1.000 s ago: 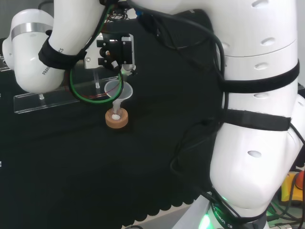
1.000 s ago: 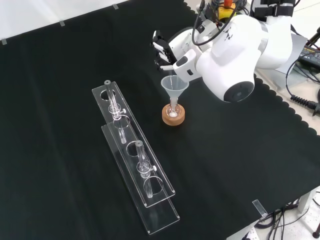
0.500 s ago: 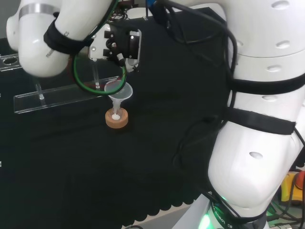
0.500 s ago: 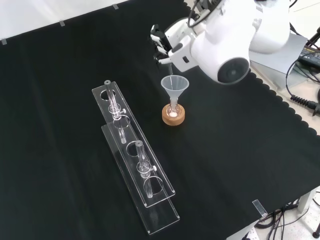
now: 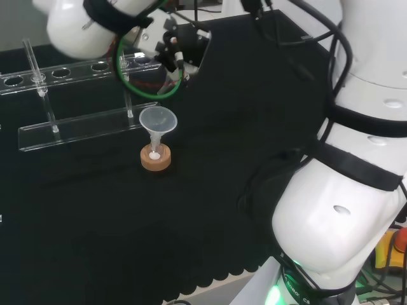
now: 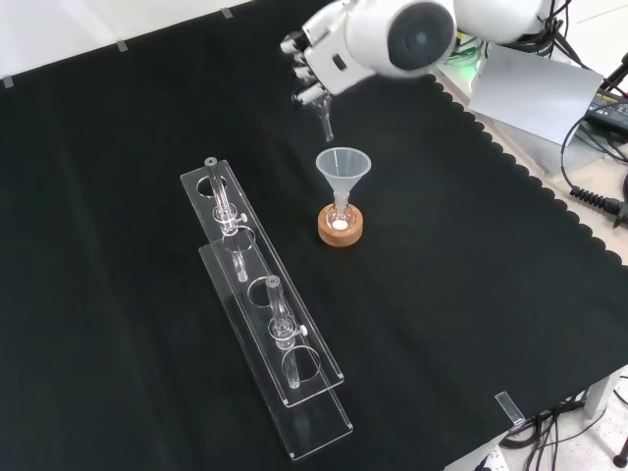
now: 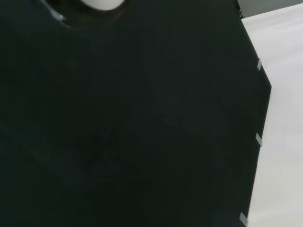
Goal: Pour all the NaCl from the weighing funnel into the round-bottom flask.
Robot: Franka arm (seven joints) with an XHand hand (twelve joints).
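A small clear round-bottom flask (image 6: 340, 222) stands on a cork ring (image 6: 340, 233) mid-cloth, with a clear plastic funnel (image 6: 342, 165) in its neck. White powder (image 6: 339, 225) lies in the flask's bottom. In the head view the same funnel (image 5: 157, 119), powder (image 5: 154, 155) and cork ring (image 5: 156, 162) show. My hand (image 6: 316, 61) hangs above and to the left of the funnel in the front view, fingers curled round a clear weighing funnel (image 6: 323, 121) whose stem points down. In the head view the hand (image 5: 183, 52) is well above the funnel.
A clear acrylic rack (image 6: 267, 319) with two glass tubes lies left of the flask in the front view; in the head view the rack (image 5: 76, 122) stands behind it. The wrist view shows black cloth and its far edge (image 7: 259, 99).
The hand has risen with the weighing funnel and drawn away from the plastic funnel's mouth, up and left in the front view. The arm's links have swung upward. Flask and funnel stay put.
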